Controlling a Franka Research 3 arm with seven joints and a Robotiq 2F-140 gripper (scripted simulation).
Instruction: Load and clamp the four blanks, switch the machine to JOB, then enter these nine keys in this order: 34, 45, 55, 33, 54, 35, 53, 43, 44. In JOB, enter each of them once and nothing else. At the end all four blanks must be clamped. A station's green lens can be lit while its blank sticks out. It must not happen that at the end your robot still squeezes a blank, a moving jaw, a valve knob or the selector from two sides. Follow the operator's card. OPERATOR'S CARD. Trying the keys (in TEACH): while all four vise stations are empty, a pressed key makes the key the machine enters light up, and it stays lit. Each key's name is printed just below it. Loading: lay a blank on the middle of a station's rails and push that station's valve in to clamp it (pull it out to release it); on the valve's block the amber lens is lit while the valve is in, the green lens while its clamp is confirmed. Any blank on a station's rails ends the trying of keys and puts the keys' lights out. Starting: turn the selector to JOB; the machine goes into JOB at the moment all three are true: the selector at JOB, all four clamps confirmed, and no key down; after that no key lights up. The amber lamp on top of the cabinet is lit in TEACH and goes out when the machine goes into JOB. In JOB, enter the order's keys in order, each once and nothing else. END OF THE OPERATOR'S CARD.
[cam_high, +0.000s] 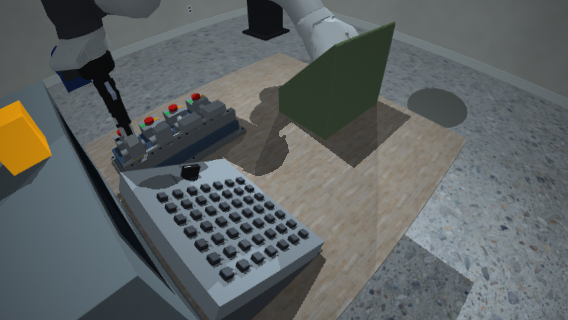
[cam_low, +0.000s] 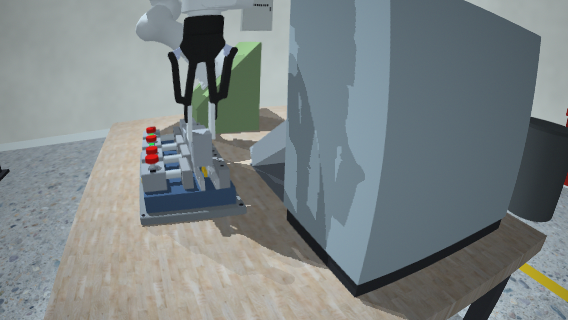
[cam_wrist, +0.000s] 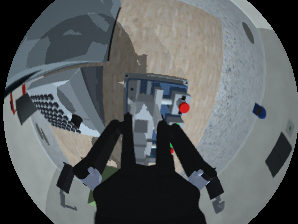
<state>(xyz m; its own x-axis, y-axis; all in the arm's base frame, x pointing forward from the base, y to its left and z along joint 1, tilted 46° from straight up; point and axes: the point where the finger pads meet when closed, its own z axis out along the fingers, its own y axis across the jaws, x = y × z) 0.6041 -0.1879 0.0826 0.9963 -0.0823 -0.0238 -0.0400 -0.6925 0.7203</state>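
Note:
My gripper (cam_high: 128, 133) (cam_low: 201, 131) (cam_wrist: 144, 108) points down, shut on a grey blank (cam_low: 202, 146) (cam_high: 133, 144) at the vise station nearest the cabinet. Whether this blank rests fully on the rails is hard to tell. That station's red valve knob (cam_low: 152, 159) (cam_wrist: 184, 107) stands up from its block; no lit lens shows beside it. The other three stations hold grey blanks (cam_high: 163, 130) (cam_high: 190, 121) (cam_high: 214, 109), with green and amber beside their red knobs (cam_high: 149, 120) (cam_high: 173, 107) (cam_high: 195, 96). The keys (cam_high: 232, 232) are dark. The black selector (cam_high: 190, 172) sits at the panel's top; its setting is unreadable.
The big grey cabinet (cam_low: 430, 130) (cam_high: 75, 210) stands beside the vise row, with the bright amber lamp (cam_high: 22, 137) on top. The sloped key panel (cam_high: 260, 287) is close to the vise base (cam_low: 190, 216). A green angled screen (cam_high: 330, 90) (cam_low: 242, 95) stands on the wooden table (cam_high: 380, 200).

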